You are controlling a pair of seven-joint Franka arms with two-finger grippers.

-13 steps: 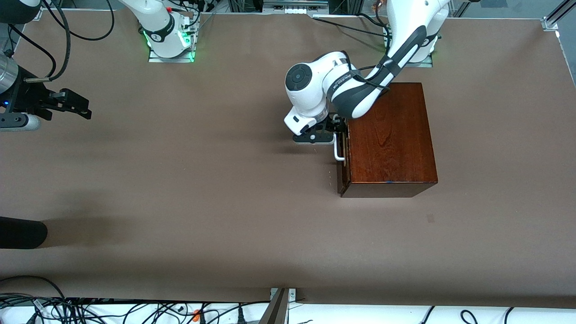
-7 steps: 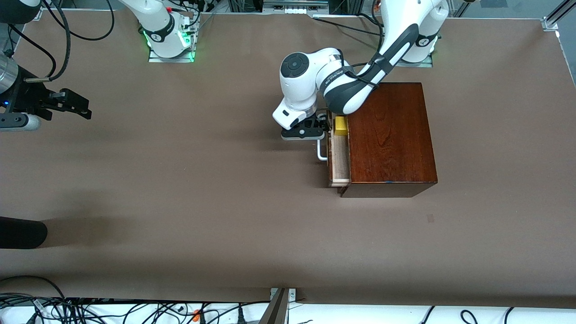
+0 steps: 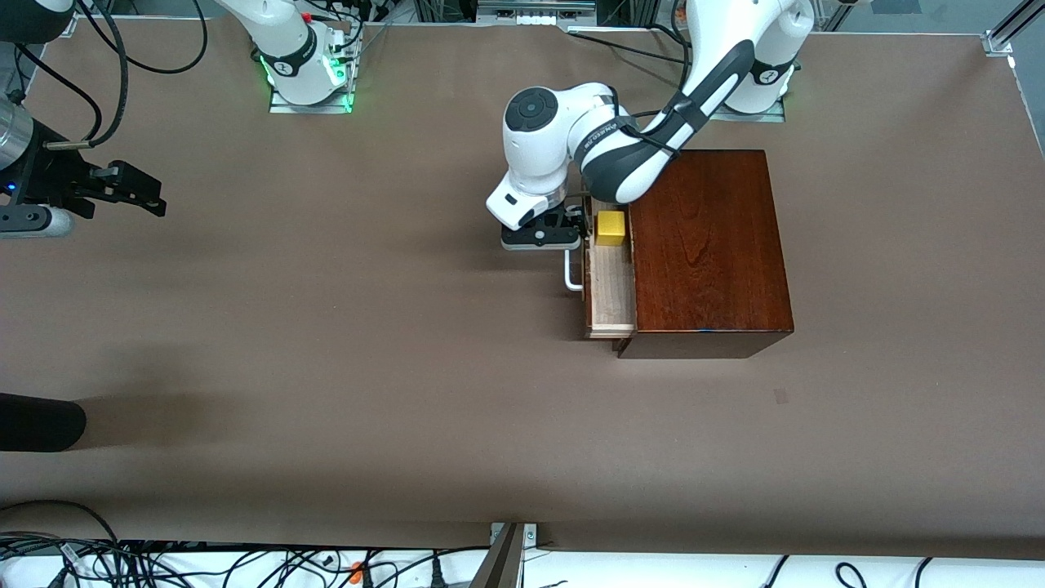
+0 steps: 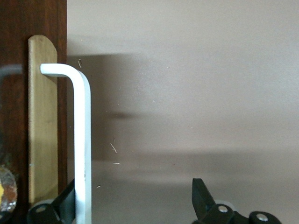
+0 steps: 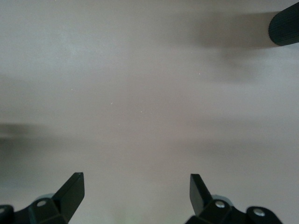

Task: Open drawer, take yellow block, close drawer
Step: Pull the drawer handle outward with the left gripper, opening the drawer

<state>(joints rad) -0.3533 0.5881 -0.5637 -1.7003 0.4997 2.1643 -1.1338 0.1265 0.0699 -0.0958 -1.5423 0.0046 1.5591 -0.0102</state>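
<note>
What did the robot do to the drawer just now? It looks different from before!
The left pincer, hooked open around the white handle, slid the drawer out of the dark wooden box toward the right arm's end of the table. That uncovered the yellow block inside. The box and the waiting right pincer stayed put.

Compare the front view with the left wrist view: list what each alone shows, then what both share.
Front view only: the yellow block in the open drawer, the dark box, and the waiting right end effector, open over bare table. Left wrist view only: an open finger apart from the handle. Both: the white handle with the left end effector at it.
</note>
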